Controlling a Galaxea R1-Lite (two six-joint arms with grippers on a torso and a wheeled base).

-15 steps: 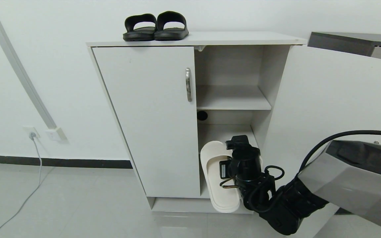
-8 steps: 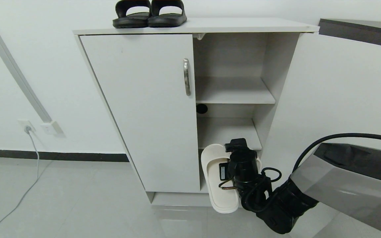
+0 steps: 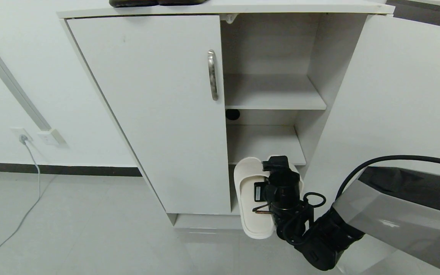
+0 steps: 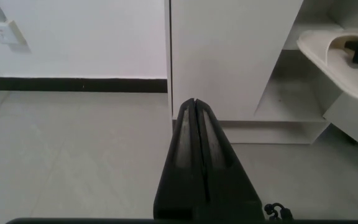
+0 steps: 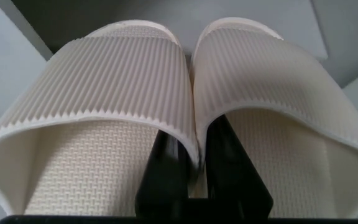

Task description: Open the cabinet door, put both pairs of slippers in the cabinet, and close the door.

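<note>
A pair of white slippers (image 3: 251, 198) hangs side by side from my right gripper (image 3: 279, 179), just in front of the white cabinet's lowest compartment. In the right wrist view the right gripper (image 5: 194, 155) is shut on the two inner strap edges of the white slippers (image 5: 117, 81). The cabinet's right door (image 3: 388, 95) stands wide open and its left door (image 3: 159, 114) is closed. The soles of the black slippers (image 3: 136, 3) show on the cabinet top. My left gripper (image 4: 194, 109) hangs shut and holds nothing, low over the floor before the closed door.
Inside the cabinet are an upper shelf (image 3: 273, 97) and a middle shelf (image 3: 262, 147), both bare. A metal handle (image 3: 212, 75) sits on the closed door. A wall socket with a cable (image 3: 23, 139) is at the left. Grey floor tiles (image 3: 71, 229) lie open there.
The head camera has moved closer and tipped down, so the cabinet looks larger and higher. The white slippers stay in my right gripper before the lowest compartment.
</note>
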